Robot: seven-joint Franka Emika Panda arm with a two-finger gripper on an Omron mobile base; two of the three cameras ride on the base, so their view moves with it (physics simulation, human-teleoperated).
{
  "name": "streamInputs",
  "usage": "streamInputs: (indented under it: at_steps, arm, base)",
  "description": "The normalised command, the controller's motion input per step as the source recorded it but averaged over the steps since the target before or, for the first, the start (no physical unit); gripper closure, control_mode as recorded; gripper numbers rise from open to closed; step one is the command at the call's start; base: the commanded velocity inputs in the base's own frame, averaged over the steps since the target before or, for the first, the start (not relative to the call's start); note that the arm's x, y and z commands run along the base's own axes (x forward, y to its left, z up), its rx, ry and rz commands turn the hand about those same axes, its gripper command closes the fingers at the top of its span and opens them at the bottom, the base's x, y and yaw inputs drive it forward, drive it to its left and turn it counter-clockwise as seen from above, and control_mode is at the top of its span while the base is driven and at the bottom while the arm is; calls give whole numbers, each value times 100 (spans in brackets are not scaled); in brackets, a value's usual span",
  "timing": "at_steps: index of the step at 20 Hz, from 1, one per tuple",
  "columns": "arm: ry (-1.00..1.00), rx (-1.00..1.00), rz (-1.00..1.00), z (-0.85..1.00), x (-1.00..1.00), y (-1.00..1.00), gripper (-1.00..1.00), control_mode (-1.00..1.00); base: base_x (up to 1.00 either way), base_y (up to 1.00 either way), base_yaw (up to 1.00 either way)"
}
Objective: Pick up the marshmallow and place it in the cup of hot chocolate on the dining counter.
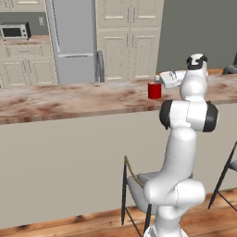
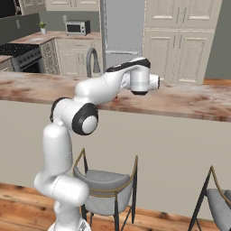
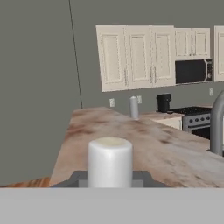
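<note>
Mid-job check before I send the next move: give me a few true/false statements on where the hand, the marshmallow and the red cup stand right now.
1. The hand is shut on the marshmallow. True.
2. The cup of hot chocolate lies tipped on its side. False: it stands upright on the dining counter.
3. The hand is beside the cup, over the counter. True.
4. The marshmallow already floats in the cup. False: it sits between the fingertips.
5. The cup is blue. False: it is red.
</note>
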Motion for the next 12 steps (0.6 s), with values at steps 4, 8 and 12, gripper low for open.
streamInputs:
  at_steps: [4,8,12]
  arm:
    - [0,0,0,-30,-20,2,-100,-100]
    - [0,0,0,-37,-48,0,-100,-100]
    - [0,0,0,-16,-26,0,-100,-100]
  base:
    - [0,0,0]
    - [0,0,0]
    - [0,0,0]
